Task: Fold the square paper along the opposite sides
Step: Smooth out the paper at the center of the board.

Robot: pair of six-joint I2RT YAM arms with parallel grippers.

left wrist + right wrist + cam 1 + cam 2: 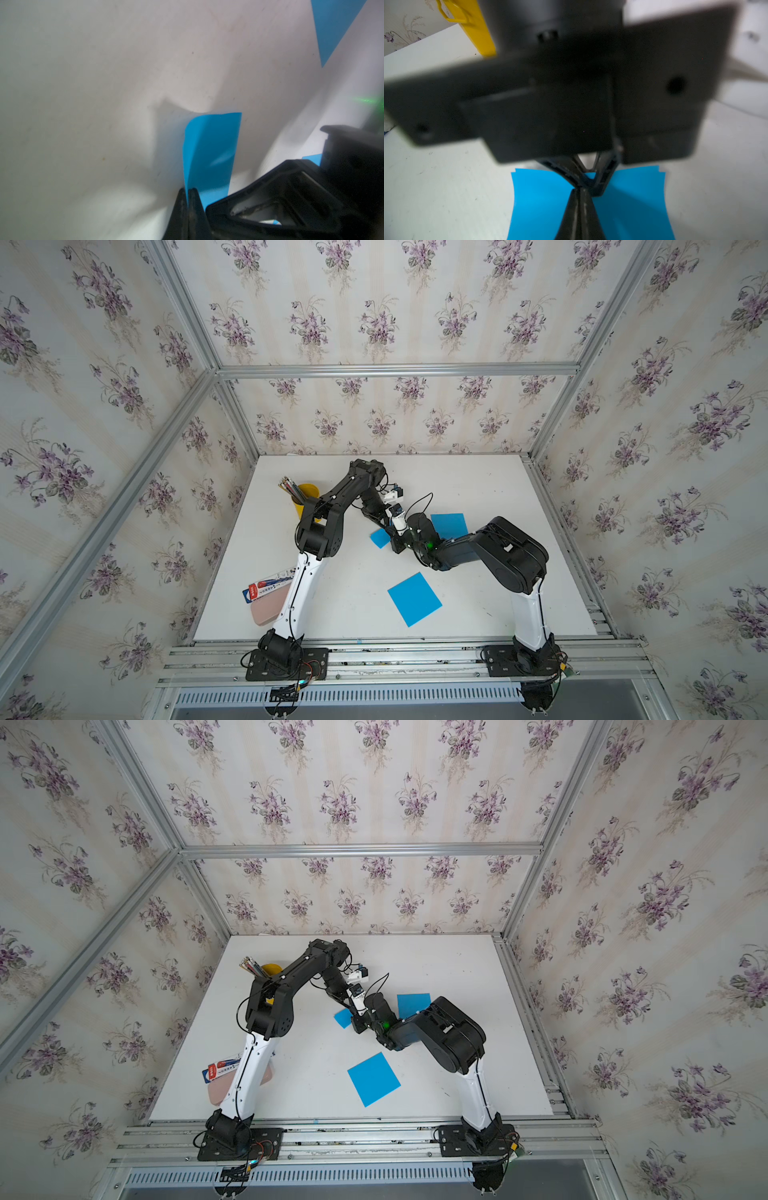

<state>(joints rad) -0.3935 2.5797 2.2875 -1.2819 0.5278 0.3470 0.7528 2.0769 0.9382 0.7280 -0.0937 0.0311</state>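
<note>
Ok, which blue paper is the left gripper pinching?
The blue paper at mid-table, its edge lifted in the left gripper. The front square and the right-side sheet lie flat.

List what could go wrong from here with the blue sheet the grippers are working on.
1. The left gripper is shut on only a thin edge of the blue paper, which stands up curled. It may slip free or tear.
2. In the right wrist view the paper's two layers look offset at the corners, so the crease may set crooked.
3. The shut right gripper sits right against the left one's fingers, so they could knock each other.
</note>
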